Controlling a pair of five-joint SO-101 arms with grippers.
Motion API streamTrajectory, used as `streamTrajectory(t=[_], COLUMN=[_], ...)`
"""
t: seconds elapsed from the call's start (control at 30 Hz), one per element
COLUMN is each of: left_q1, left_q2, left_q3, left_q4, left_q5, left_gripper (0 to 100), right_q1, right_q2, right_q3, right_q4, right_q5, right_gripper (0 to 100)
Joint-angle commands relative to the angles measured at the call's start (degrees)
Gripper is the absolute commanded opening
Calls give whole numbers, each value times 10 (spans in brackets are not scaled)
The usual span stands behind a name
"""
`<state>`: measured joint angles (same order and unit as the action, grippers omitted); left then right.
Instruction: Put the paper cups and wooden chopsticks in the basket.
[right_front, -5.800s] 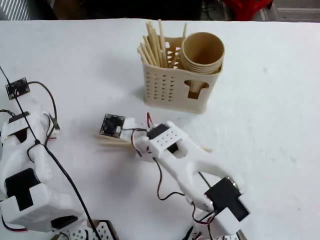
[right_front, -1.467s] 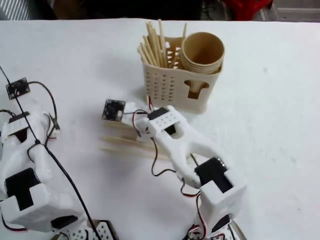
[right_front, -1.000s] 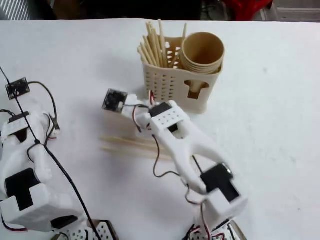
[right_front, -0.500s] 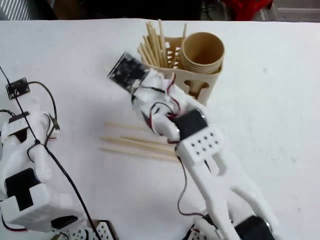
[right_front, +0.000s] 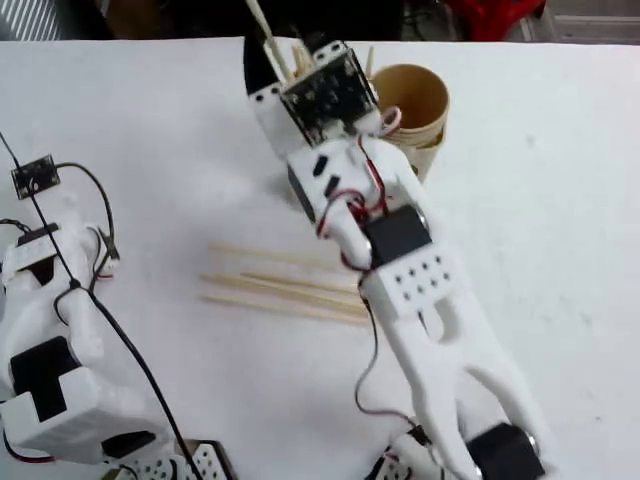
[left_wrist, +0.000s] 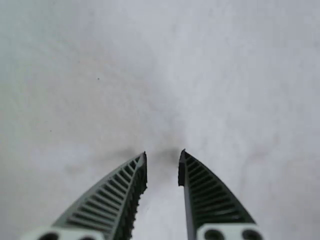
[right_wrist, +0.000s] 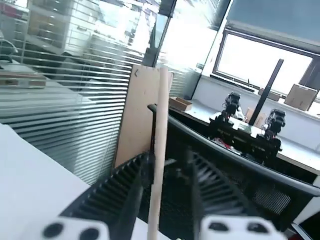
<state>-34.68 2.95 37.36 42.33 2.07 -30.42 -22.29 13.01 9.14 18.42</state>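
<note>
now the right gripper (right_wrist: 167, 167) pinches one chopstick (right_wrist: 160, 125) upright by the basket (right_front: 430, 158); next call, i'd say: lower in, let go

A white table (right_front: 560, 200) spreads out below. Venetian blinds (right_wrist: 60, 115) hang behind, a wooden board (right_wrist: 135, 115) stands upright against them, and a black chair (right_wrist: 260, 180) sits beside it.
</note>
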Motion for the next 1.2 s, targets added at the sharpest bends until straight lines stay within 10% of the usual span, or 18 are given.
streamTrajectory(t=[0.0,0.27,0.63,1.17], left_q1=[14,14,14,14], left_q2=[-3,-3,-3,-3], left_q3=[-2,-2,-2,-2], left_q4=[-9,-9,-9,-9], left_q5=[3,3,3,3], left_gripper=[121,121,121,122], right_q1=[31,52,-97,-111], right_q2=[57,95,51,441], right_q3=[-66,-84,-57,-8], right_q4=[-26,15,538,257], right_q5=[-7,-7,120,201], right_gripper=[144,58,111,190])
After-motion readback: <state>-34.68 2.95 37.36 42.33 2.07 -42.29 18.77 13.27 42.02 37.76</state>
